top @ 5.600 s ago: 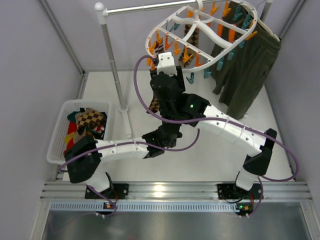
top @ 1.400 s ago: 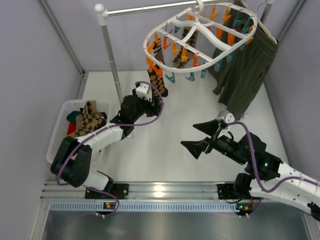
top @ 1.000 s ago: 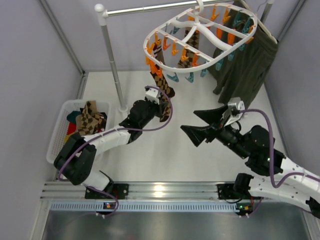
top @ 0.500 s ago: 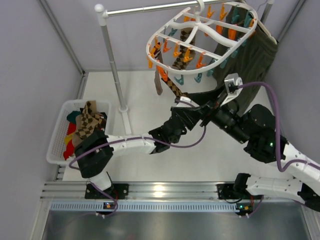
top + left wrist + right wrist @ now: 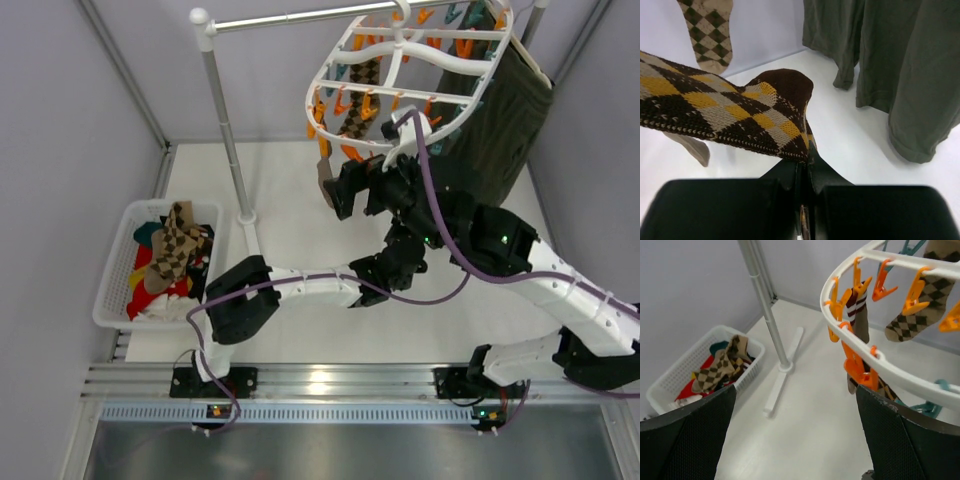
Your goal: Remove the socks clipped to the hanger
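Near the hanger (image 5: 425, 36), left claw (image 5: 805, 160) pinches a brown argyle sock (image 5: 740, 115) (yellow-grey diamonds); right claw (image 5: 795, 400) gapes.

Pale grey walls (image 5: 70, 120) enclosed a white worktop (image 5: 285, 190); a white rail stand (image 5: 226, 130) stood toward its far-left corner.

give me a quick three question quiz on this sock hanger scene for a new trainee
1. True or false: the left jaws are shut on an argyle sock.
2. Pick one: where do the loose socks lie? A) in the white basket B) draped over the right arm C) on top of the olive garment
3. Fill in: the striped sock hangs from an ___ clip on the hanger.

Key: 1 true; 2 A; 3 orange.
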Tool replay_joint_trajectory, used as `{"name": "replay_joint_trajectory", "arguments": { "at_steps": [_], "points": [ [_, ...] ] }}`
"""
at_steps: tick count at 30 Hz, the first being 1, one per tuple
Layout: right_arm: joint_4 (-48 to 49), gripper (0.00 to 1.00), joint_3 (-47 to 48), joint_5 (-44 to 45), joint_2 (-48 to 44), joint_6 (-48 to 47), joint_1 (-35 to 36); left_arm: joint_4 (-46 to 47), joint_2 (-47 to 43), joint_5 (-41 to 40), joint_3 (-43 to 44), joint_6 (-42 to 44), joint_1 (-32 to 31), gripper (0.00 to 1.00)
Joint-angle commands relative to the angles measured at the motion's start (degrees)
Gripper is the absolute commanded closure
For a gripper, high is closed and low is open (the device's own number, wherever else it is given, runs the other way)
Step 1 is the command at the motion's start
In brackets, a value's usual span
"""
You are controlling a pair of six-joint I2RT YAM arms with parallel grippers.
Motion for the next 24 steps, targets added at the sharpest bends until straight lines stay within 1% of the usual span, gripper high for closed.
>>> {"name": "replay_joint_trajectory", "arguments": {
  "at_steps": [1,2,3,4,5,6,7,10,11,13,14,15,16,18,23,24],
  "points": [
    [5.67,0.0,-5.64,-5.56,-6.54,-0.1,-0.45,-0.11,2.73,-3.86,4.2,4.64,-1.68,1.0],
    [11.14,0.01,-13.85,-14.12,-12.05,-2.72,-0.45,-0.11,3.87,-4.39,4.81,5.0,-2.04,1.0],
    [16.15,0.0,-18.11,-15.86,-14.45,-3.18,-0.62,-0.11,4.23,-4.66,5.17,5.52,-2.48,1.0],
    [19.07,0.0,-20.07,-15.97,-15.78,-2.05,-0.54,-0.11,4.67,-4.57,5.35,5.7,-3.09,1.0],
    [15.88,0.01,-17.57,-13.36,-15.62,-1.26,-0.54,-0.11,4.93,-4.48,5.44,5.88,-3.36,1.0],
    [11.67,0.0,-14.23,-12.29,-12.83,-1.42,-0.54,-0.11,5.37,-4.57,6.22,6.66,-3.62,1.0],
    [3.8,0.01,-8.63,-8.71,-9.41,-1.42,-0.45,-0.11,5.72,-4.92,6.58,7.45,-4.06,1.0],
    [-4.86,0.0,-2.62,-1.93,-4.39,-1.69,-0.01,-0.11,6.16,-5.71,7.98,8.08,-4.77,1.0],
    [-10.03,0.0,1.4,2.88,-0.71,-2.04,0.25,-0.11,6.25,-5.71,8.16,8.08,-4.86,1.0],
    [-13.58,0.04,4.77,7.21,2.65,-3.18,0.95,-0.11,6.43,-5.45,8.42,7.9,-4.94,1.0],
    [-15.07,0.07,7.57,12.11,4.14,-3.97,1.65,-0.11,6.43,-5.54,8.6,7.9,-4.94,1.0],
    [-17.96,0.12,9.25,14.42,7.29,-4.41,2.09,-0.02,6.6,-5.71,8.77,7.99,-4.94,1.0],
    [-19.73,0.14,12.49,16.62,8.89,-4.67,2.88,-0.02,6.86,-5.63,8.86,8.08,-4.94,1.0],
    [-22.72,0.19,15.23,21.28,12.76,-5.29,3.68,-0.02,7.04,-5.62,9.04,8.34,-4.94,1.0],
    [-22.03,0.21,17.35,32.87,16.63,-7.57,5.0,-0.02,7.22,-5.36,9.57,8.87,-5.03,1.0],
    [-22.12,0.21,17.79,33.59,17.94,-7.84,4.91,-0.02,7.04,-5.36,9.48,8.87,-5.03,1.0]
  ]
}}
